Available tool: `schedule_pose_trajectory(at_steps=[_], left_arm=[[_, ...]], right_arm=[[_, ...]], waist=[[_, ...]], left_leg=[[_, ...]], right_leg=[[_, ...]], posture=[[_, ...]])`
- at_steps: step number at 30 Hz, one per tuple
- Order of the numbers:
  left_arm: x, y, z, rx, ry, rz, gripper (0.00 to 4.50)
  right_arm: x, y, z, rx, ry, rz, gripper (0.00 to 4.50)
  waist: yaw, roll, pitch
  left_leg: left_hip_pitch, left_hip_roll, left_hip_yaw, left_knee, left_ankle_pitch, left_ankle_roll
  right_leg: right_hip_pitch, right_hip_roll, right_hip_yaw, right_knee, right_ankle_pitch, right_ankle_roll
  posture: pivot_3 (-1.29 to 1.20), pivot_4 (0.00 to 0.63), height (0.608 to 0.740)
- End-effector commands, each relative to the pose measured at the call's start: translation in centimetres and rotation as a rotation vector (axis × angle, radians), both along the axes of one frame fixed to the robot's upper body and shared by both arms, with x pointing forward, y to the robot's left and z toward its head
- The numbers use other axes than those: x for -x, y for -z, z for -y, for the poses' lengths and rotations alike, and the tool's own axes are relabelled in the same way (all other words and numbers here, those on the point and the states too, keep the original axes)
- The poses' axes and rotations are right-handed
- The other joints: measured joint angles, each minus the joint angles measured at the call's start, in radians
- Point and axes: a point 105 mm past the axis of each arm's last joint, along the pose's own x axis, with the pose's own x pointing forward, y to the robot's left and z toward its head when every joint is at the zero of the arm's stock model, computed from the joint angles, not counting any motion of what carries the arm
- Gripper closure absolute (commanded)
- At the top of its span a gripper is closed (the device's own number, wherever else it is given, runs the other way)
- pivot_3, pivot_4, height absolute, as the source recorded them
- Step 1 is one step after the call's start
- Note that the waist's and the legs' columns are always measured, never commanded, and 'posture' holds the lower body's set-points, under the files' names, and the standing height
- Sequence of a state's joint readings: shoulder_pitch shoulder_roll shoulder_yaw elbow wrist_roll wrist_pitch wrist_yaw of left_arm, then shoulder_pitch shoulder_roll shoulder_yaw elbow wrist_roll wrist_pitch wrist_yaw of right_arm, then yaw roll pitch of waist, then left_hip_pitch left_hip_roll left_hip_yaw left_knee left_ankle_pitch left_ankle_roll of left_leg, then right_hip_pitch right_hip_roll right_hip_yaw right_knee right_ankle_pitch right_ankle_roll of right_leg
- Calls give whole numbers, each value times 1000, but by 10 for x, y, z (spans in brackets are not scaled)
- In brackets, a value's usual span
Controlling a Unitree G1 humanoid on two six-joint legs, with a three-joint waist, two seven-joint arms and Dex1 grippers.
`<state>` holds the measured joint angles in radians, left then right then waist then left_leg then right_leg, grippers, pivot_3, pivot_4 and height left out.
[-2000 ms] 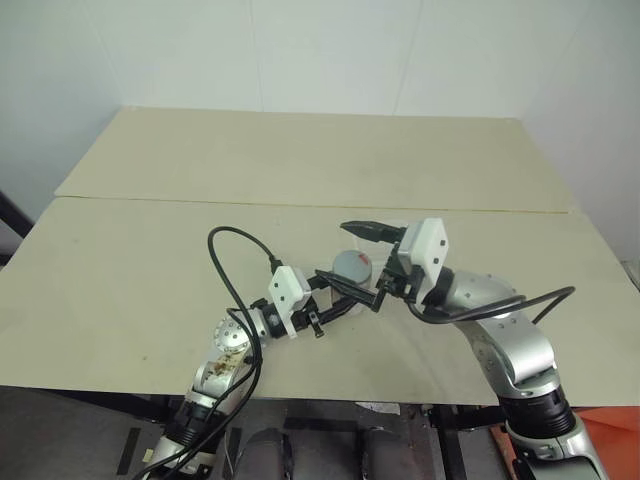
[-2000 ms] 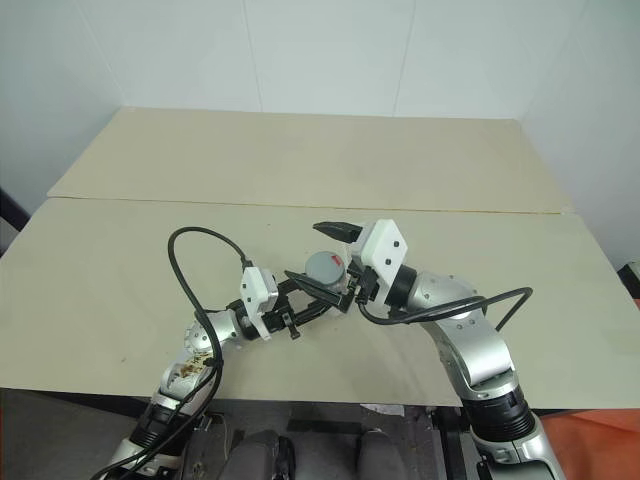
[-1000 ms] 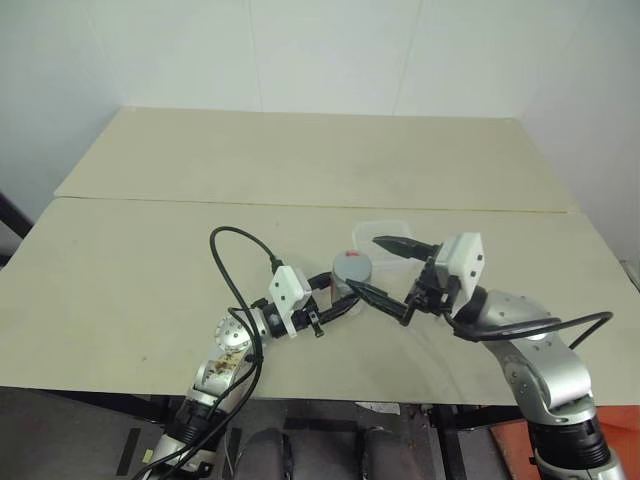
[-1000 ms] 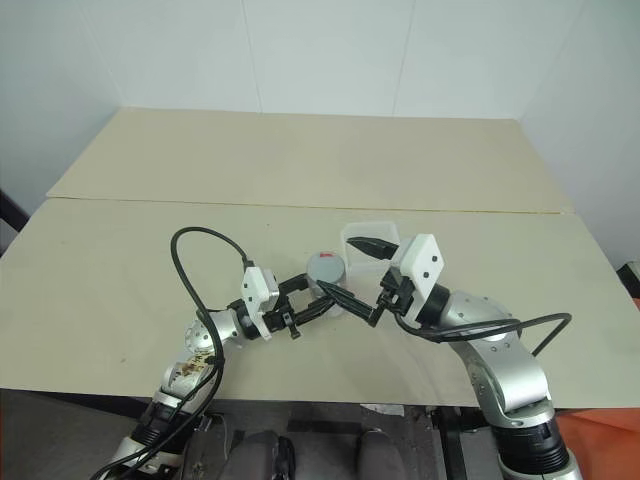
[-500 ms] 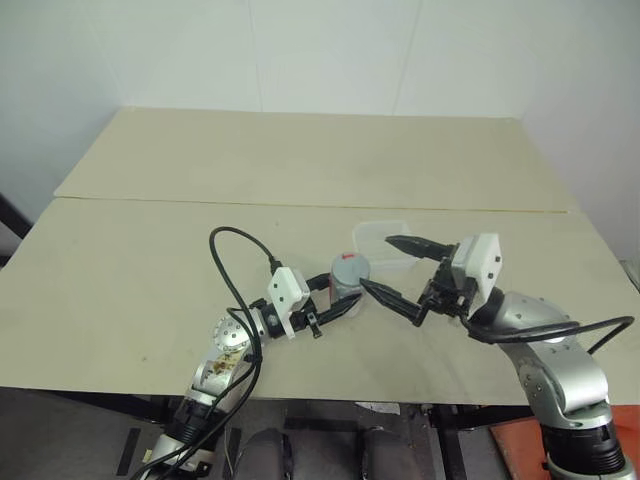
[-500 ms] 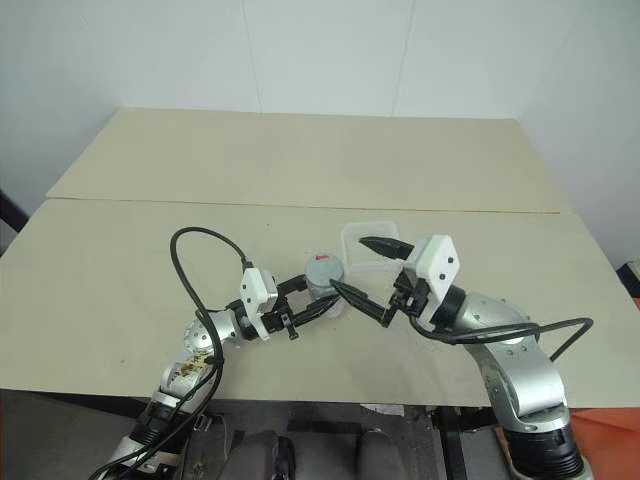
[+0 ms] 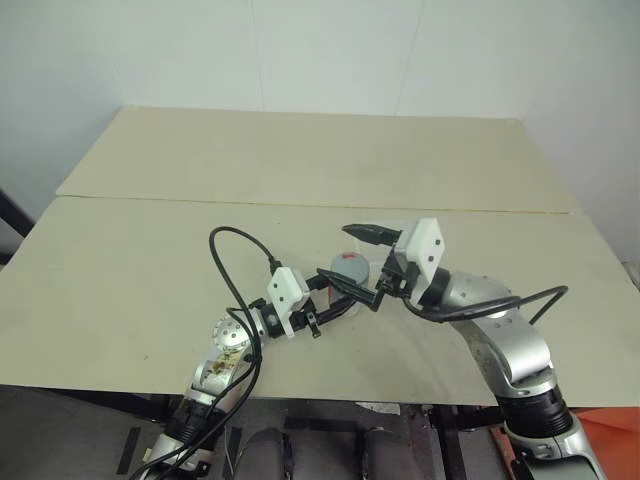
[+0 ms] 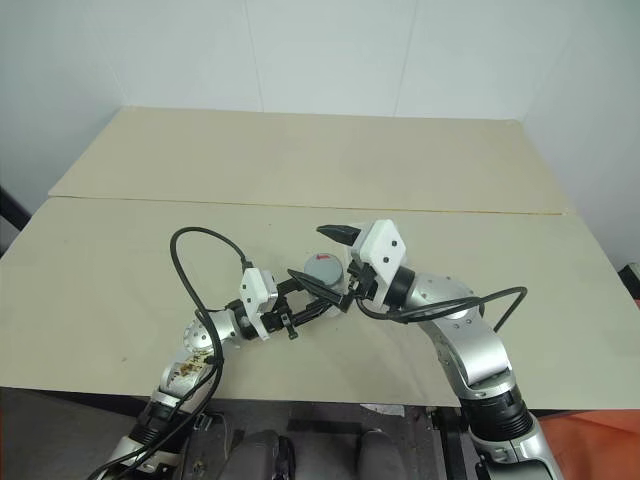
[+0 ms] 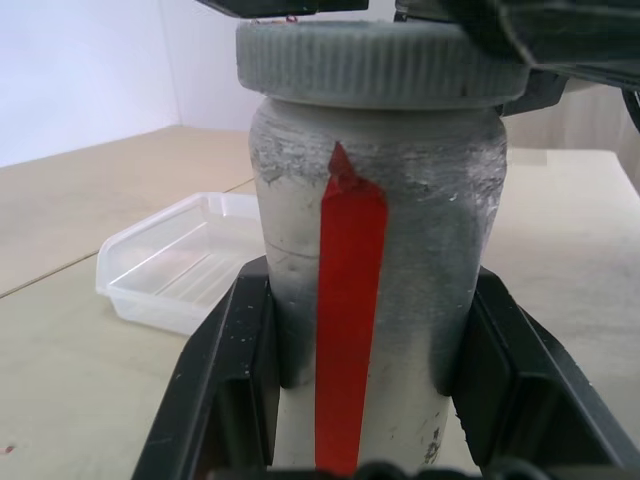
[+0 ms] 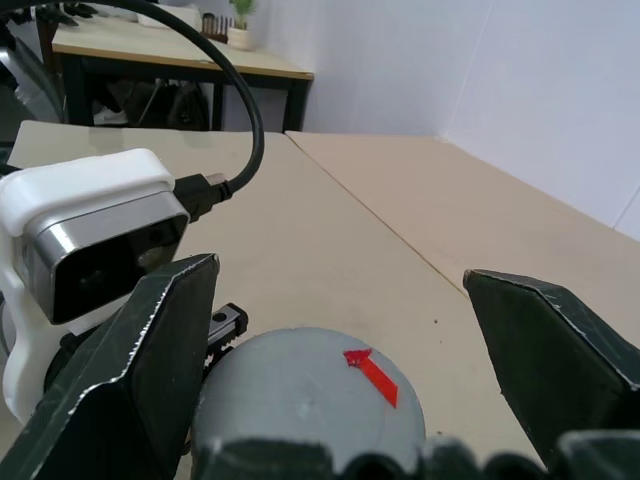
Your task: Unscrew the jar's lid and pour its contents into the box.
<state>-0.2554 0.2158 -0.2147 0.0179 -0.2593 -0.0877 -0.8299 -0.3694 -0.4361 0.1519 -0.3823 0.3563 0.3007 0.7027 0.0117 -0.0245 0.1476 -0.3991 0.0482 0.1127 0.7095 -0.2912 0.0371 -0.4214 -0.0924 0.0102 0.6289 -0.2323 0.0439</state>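
Right claw (image 7: 357,258) spread over lid (image 10: 305,385)

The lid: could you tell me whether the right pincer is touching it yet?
Apart. In the right wrist view the right pincer stands wide open, with the lid between its fingers and bare table showing on the far side.
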Motion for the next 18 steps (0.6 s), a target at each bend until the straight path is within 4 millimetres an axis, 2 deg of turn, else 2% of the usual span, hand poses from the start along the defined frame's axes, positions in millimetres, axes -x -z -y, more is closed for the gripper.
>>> schedule_pose_trajectory(at_steps=[1,18], left_arm=[[3,-11,3,21,15,53,2571],[2,-9,2,15,27,52,2571]], right_arm=[[-4,0,9,17,44,4,14],[13,1,46,4,92,-20,14]], waist=[[-1,0,0],[0,0,0]], left_leg=[[0,0,0,0,0,0],[0,0,-1,0,0,1]], right_leg=[[0,0,0,0,0,0],[0,0,0,0,0,0]], posture=[[0,150,740],[0,150,740]])
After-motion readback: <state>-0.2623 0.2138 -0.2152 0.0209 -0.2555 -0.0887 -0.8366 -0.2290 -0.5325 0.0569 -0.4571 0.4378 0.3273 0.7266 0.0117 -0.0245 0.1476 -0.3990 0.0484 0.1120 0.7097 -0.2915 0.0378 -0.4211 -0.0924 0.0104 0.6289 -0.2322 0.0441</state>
